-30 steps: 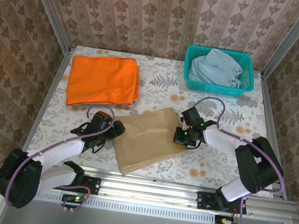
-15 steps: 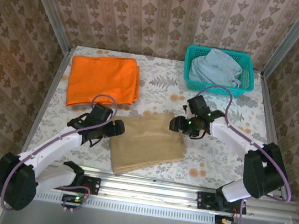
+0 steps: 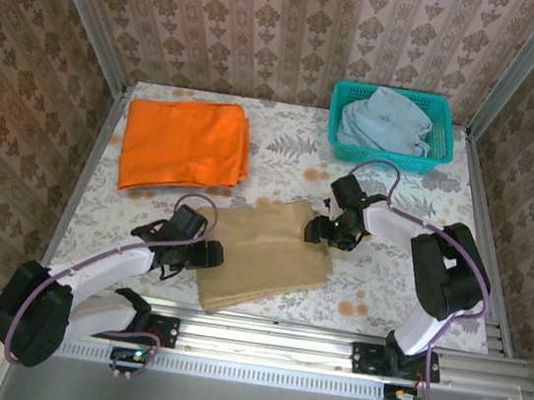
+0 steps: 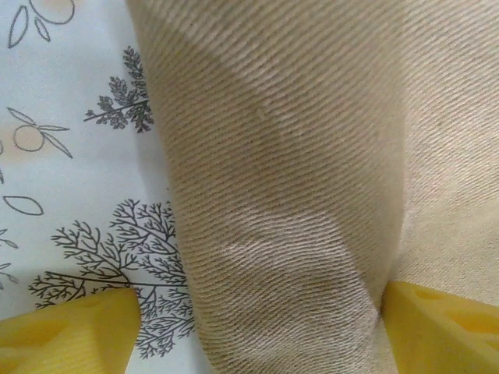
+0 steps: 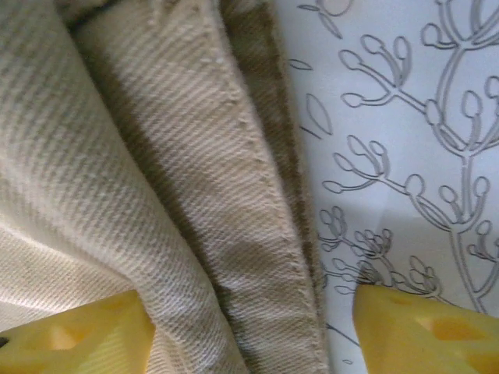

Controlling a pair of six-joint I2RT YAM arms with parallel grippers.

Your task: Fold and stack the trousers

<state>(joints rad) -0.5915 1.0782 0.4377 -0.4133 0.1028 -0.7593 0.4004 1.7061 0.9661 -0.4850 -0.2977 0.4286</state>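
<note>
A teal plastic basket stands at about one o'clock on the table, close to the far right corner, and a crumpled pale blue garment lies heaped inside it, rising a little above the rim. The table is covered in a pale cloth printed with leaves and orange fruit. Metal rails frame it, and walls of brown damask wallpaper close it in on three sides. A folded orange garment lies flat at about ten o'clock, well apart from the basket. The trousers lie folded into a tilted rectangle near the middle of the table, toward six o'clock, just ahead of the arm bases. The left gripper sits low at the trousers' nine o'clock edge. Its yellow fingers are spread wide, one over the bare printed cloth and the other on the tan fabric, with a raised fold between them. The right gripper is at the trousers' two o'clock corner, also spread. One of its fingers is over the table and the other over the tan fabric, with the layered hem between them. Neither seems to clamp the cloth, though from this close the contact is hard to judge.
</note>
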